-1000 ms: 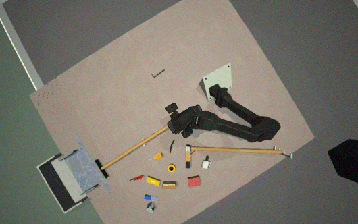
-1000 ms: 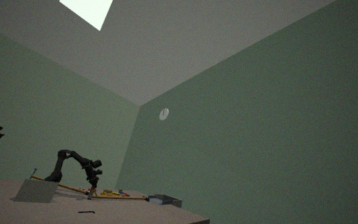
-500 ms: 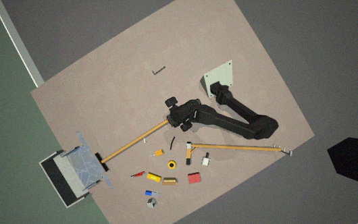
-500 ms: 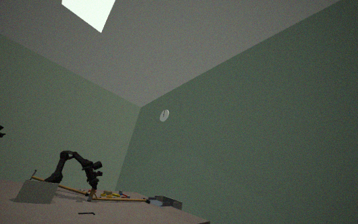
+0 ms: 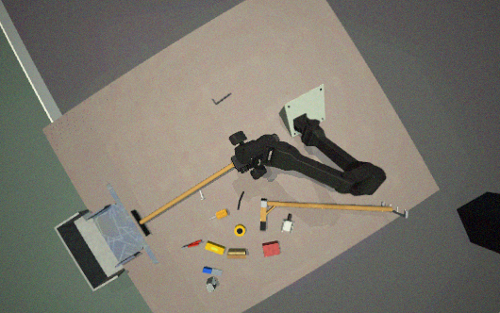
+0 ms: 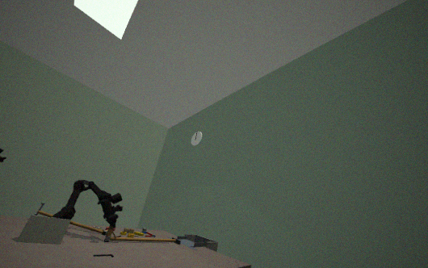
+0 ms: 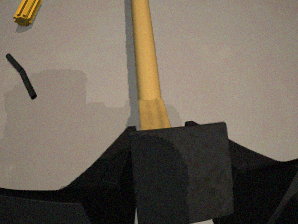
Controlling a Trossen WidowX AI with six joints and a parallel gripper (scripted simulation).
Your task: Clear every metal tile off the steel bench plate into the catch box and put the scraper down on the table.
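Note:
My gripper [image 5: 239,164] [image 6: 111,229] [image 7: 160,131] is shut on the scraper's grip end, above the table. The scraper's wooden handle [image 5: 186,194] [image 6: 141,240] [image 7: 147,60] runs down-left in the top view to its black crosswise blade [image 5: 141,222] [image 6: 176,240]. The blade is beside the near edge of the blue-grey steel plate [image 5: 112,225]; I cannot tell whether it touches. Thin pale lines cross the plate; separate metal tiles cannot be made out. The catch box [image 5: 75,250] [image 6: 207,243] adjoins the plate's far end, with a pale strip and a dark area inside.
A second long wooden-handled tool [image 5: 330,206] [image 6: 86,227] lies right of the gripper in the top view. A black bent piece [image 5: 241,200] [image 7: 22,77], yellow ring [image 5: 240,230], red block [image 5: 271,249] and several small items lie below. A hex key [image 5: 222,99] [image 6: 103,255] lies apart.

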